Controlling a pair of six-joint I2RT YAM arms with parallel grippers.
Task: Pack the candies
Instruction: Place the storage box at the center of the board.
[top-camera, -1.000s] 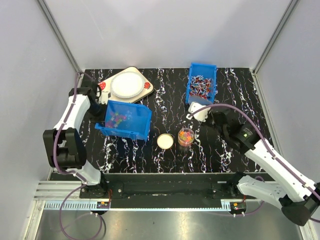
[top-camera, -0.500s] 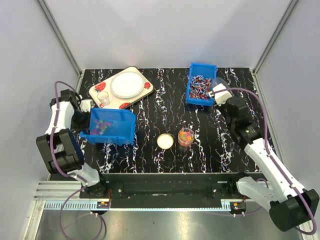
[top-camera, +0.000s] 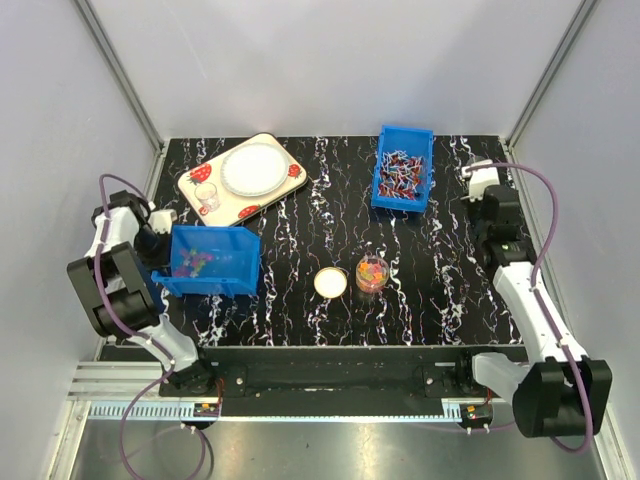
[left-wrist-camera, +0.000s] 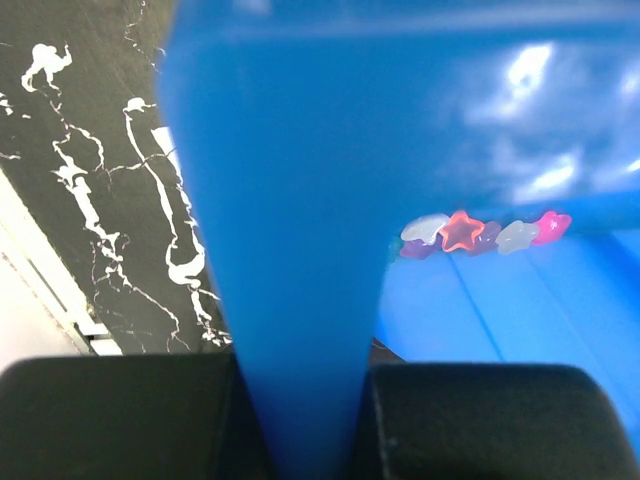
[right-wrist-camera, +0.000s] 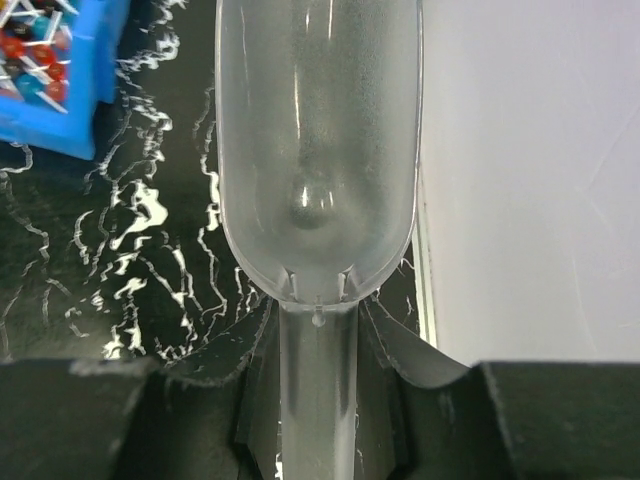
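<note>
L jaws grip bin (top-camera: 215, 281), R jaws scoop (right-wrist-camera: 318, 150)

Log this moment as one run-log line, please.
left end effector: grips blue bin | right end effector: grips scoop | jar: holds candies, lid beside it

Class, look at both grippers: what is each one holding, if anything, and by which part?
The left gripper clamps the blue bin of candies by one wall. The right gripper grips the clear plastic scoop by its handle.
</note>
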